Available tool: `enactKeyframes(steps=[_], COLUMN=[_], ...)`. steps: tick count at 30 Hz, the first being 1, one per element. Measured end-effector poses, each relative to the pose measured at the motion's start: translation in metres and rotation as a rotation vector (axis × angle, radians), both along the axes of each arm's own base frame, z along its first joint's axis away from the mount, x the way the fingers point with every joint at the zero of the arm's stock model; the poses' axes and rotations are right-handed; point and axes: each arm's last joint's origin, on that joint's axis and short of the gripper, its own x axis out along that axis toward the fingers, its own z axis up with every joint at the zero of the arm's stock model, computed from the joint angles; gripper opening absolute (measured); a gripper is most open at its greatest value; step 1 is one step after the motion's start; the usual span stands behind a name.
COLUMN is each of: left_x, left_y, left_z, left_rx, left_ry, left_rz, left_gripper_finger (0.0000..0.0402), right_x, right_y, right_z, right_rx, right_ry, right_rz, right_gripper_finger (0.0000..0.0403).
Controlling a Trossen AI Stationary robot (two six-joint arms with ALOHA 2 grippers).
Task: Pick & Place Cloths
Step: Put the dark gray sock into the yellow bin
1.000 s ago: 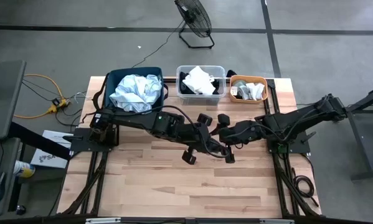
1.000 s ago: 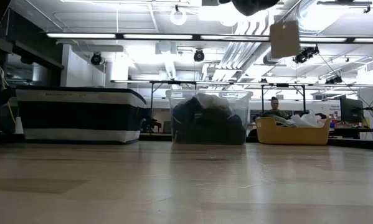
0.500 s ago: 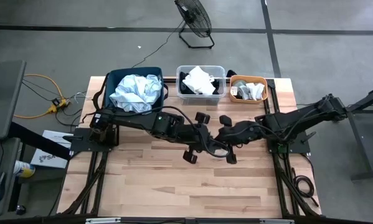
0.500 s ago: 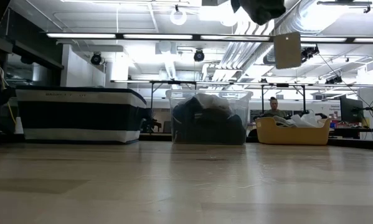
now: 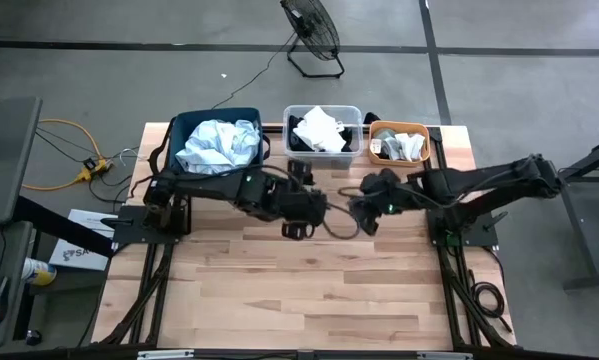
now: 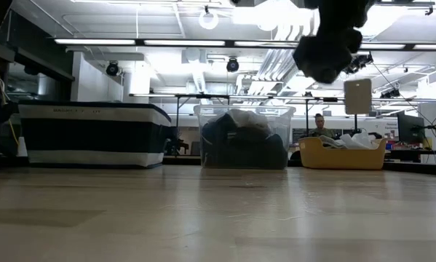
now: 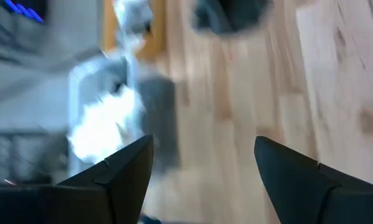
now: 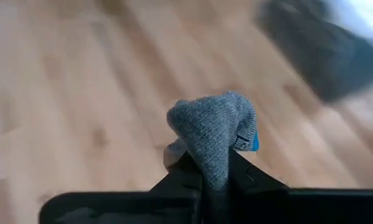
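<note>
A small grey knit cloth (image 8: 214,127) with a blue patch is bunched up in my right gripper (image 8: 214,173), which is shut on it above the table's middle (image 5: 364,212). In the low view it shows as a dark lump (image 6: 327,47) high over the table, with a pale tag (image 6: 358,95) hanging beside it. My left gripper (image 7: 202,168) stands open with nothing between its fingers, just left of the right one (image 5: 309,202). More cloths lie in the navy bin (image 5: 217,148), the clear tub (image 5: 322,130) and the orange tub (image 5: 399,145). My right gripper pinches the grey cloth's lower, gathered part (image 8: 212,163) between its two fingers. The fingers slant downward. The rest of the cloth bulges out beyond the fingertips as a folded lump, lifted clear of the table.
The navy bin (image 5: 184,125), the clear tub (image 5: 291,112) and the orange tub (image 5: 377,128) stand in a row along the table's far edge. Bare wood (image 5: 309,300) covers the near half of the table. A fan (image 5: 314,35) stands on the floor beyond, and a person (image 6: 320,125) sits far off.
The two grippers, which met over the table's middle, have drawn apart. The left has gone toward the far left. The right has gone toward the far edge and rolled. In the low view the dark lump and its tag have come lower and shifted right.
</note>
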Motion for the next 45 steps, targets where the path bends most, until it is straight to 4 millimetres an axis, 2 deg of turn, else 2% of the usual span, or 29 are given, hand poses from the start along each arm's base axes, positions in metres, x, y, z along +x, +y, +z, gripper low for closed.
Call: enactKeyframes(steps=[9,20,29,34,38,45], left_x=[0.001,-0.002,-0.011,-0.015,-0.017,-0.009], left_y=[0.057,0.091,0.129,0.148,0.155,0.147], left_z=[-0.007,0.000,0.001,0.003,0.005,0.005], left_rx=[-0.301,-0.330,-0.334,-0.420,-0.496,-0.512], left_ry=[0.056,0.026,0.042,0.027,0.000,-0.047], left_rz=[0.096,0.049,0.094,0.047,-0.011,-0.066], left_gripper_finger=[0.0250,0.0217,0.0205,0.0204,0.0204,0.0204], right_x=[-0.017,-0.047,-0.068,-0.072,-0.073,-0.070], right_y=[-0.056,-0.131,-0.163,-0.176,-0.190,-0.213], right_z=[-0.001,0.002,0.002,0.001,-0.003,-0.015], right_rx=[-0.077,-0.122,-0.087,-0.094,-0.098,-0.093], right_ry=[0.073,0.099,0.094,0.076,0.072,0.074], right_rz=[-0.373,-0.747,-0.867,-0.923,-0.966,-1.021], right_gripper_finger=[0.0006,0.0005,0.0005,0.0005,0.0005,0.0005])
